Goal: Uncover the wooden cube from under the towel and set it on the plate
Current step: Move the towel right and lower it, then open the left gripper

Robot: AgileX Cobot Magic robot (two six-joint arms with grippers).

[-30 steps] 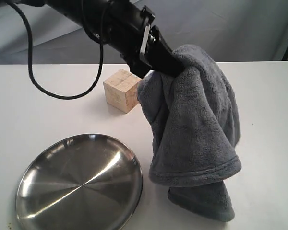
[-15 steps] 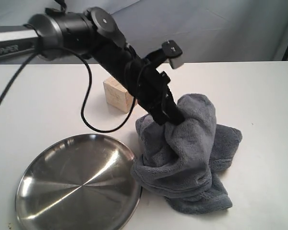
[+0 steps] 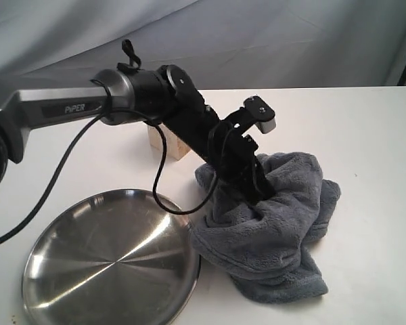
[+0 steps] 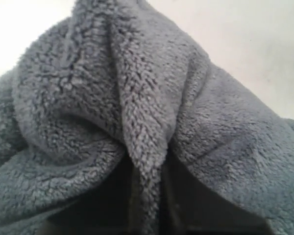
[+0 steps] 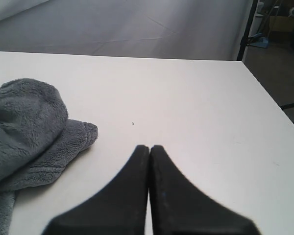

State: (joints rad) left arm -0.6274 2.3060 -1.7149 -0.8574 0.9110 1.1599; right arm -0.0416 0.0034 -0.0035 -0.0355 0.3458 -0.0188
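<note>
Beside the towel (image 3: 277, 230), the left arm (image 3: 139, 101) half-hides the wooden cube (image 3: 176, 149).

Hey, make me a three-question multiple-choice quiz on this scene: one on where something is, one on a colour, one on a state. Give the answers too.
1. Where does the pale wooden cube sit?
A) on the round stainless-steel plate
B) on the white table, behind the left arm
C) buried under the towel

2. What colour is the plush towel?
A) dark grey
B) red
C) white

3. How is the right gripper?
A) wide open
B) shut on the cube
C) shut, holding nothing

Answers:
1 B: the cube shows uncovered on the table just past the arm, not on the plate.
2 A: the towel reads dark grey in every view.
3 C: in the right wrist view its fingertips meet over bare table with nothing between them.
</note>
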